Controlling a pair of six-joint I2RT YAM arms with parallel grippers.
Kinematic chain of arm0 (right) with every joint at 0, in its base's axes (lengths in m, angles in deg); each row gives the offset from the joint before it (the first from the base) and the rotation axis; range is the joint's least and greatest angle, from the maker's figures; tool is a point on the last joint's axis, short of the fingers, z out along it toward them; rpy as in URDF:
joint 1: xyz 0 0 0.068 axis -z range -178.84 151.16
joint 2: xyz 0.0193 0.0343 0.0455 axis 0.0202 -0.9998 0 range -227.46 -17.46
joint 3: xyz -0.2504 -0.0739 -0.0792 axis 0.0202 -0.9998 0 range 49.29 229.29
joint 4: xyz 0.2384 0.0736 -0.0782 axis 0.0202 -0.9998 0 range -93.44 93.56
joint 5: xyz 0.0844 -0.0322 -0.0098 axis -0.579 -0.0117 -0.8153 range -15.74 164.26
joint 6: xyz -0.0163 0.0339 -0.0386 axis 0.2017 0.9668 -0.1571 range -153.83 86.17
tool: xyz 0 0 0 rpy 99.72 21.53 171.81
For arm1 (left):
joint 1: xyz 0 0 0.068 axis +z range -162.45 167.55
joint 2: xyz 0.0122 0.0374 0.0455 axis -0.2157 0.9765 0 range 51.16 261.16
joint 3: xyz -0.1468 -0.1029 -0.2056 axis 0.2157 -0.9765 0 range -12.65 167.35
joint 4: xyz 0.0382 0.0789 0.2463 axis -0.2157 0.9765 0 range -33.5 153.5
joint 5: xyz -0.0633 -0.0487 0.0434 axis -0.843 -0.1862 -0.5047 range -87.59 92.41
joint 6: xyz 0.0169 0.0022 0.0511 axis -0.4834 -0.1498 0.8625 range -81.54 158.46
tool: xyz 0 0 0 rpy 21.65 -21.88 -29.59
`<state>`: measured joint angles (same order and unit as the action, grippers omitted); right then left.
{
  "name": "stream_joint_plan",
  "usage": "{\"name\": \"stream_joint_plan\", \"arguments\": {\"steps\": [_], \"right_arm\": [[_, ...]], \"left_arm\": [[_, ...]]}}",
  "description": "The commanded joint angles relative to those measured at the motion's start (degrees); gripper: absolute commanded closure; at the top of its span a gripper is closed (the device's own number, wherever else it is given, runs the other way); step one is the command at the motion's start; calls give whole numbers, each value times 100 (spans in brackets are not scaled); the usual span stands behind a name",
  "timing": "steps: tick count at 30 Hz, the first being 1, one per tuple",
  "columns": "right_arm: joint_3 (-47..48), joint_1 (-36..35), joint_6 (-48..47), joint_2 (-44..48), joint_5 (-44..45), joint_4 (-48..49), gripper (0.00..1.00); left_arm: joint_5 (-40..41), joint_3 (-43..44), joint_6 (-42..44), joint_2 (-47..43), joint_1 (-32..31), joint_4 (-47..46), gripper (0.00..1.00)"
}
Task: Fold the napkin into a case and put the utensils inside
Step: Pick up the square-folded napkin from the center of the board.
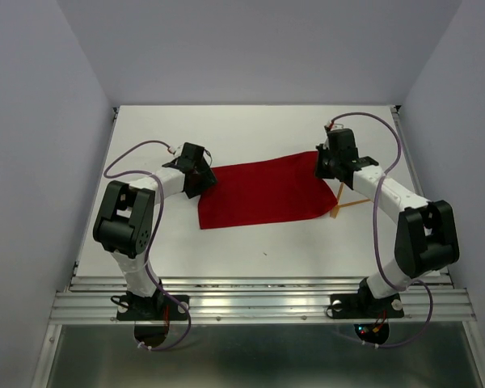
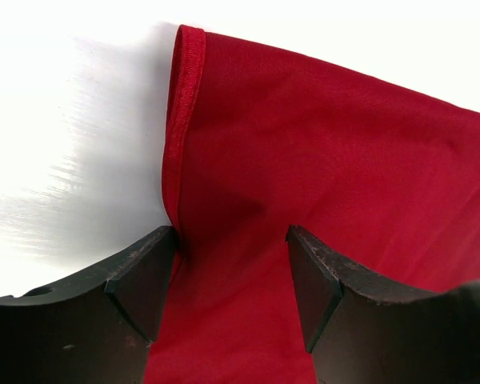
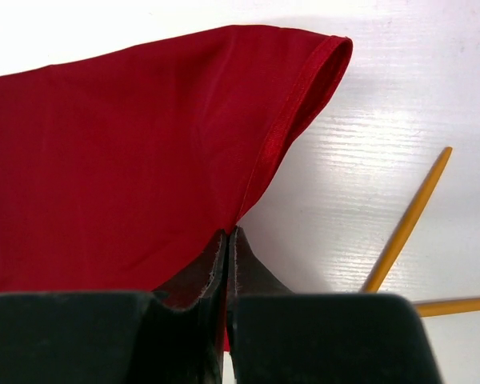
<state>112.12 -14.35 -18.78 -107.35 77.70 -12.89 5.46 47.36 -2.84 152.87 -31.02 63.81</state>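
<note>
The red napkin point(image 1: 263, 192) lies spread on the white table between the two arms. My left gripper point(image 1: 202, 179) is at its left edge, jaws open, with the cloth's hemmed edge point(image 2: 176, 144) between the fingers point(image 2: 144, 280). My right gripper point(image 1: 327, 166) is at the napkin's upper right corner and is shut on the red cloth point(image 3: 144, 144), whose corner is lifted a little. Two thin orange utensils point(image 1: 345, 204) lie crossed on the table just right of the napkin; they also show in the right wrist view point(image 3: 408, 220).
The white table point(image 1: 250, 129) is ringed by pale walls on the left, back and right. A metal rail point(image 1: 259, 303) runs along the near edge by the arm bases.
</note>
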Motion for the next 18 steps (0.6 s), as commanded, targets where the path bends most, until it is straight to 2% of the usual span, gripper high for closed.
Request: {"name": "stream_joint_plan", "arguments": {"steps": [1,5,18], "right_arm": [[98,-58,-2,94,226,-130,99],[1,-58,42,-90,429,-139,99],[238,-127,217,129,-291,-16,99]], "left_arm": [[-279,-156,-124,314,-77,517,31],[-191,-200,-106,227,-77,561,31],[-191,37,122,16,-68,702,31]]}}
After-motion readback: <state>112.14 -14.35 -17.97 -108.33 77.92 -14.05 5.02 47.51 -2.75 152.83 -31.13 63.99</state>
